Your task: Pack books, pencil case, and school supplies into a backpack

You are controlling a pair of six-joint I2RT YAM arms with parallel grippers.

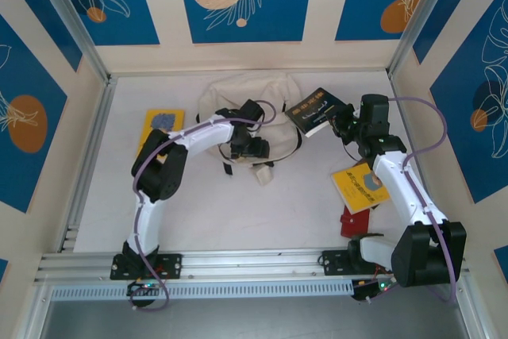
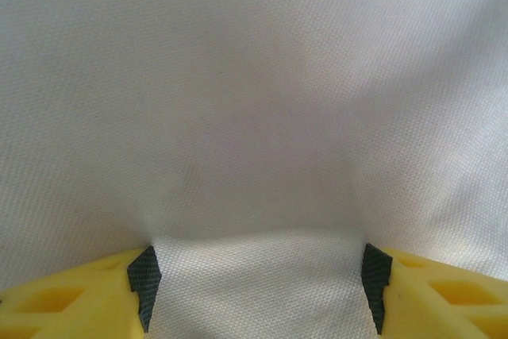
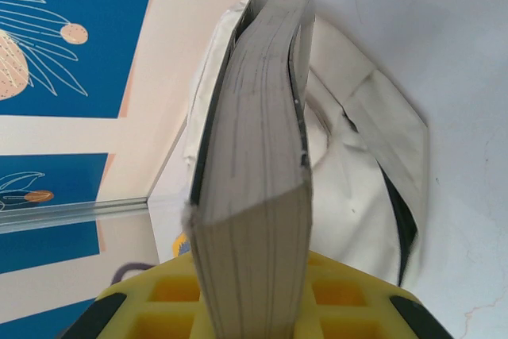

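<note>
Backpack (image 1: 246, 97) sits far-centre on table (image 1: 262, 212); left hand (image 1: 252, 148) is open at its fabric. Right hand (image 1: 345, 123) clamps black book (image 1: 317, 109), not yet inside. Far-left yellow book (image 1: 163, 123) and right-edge yellow book (image 1: 361, 186) unpacked.

From the top external camera we look steeply down from above and behind the arm bases, far enough back to take in the whole table (image 1: 262, 204) up to the wall (image 1: 246, 57). The left wrist camera looks along the left gripper (image 2: 255, 291) and sits so close to the backpack (image 2: 254, 101) that we make out its weave, while the right wrist camera looks along the right gripper (image 3: 254, 307), up the page edge of the black book (image 3: 254, 180), toward the backpack and the wall. We find the backpack in all three views, the black book in the top and right wrist views.
</note>
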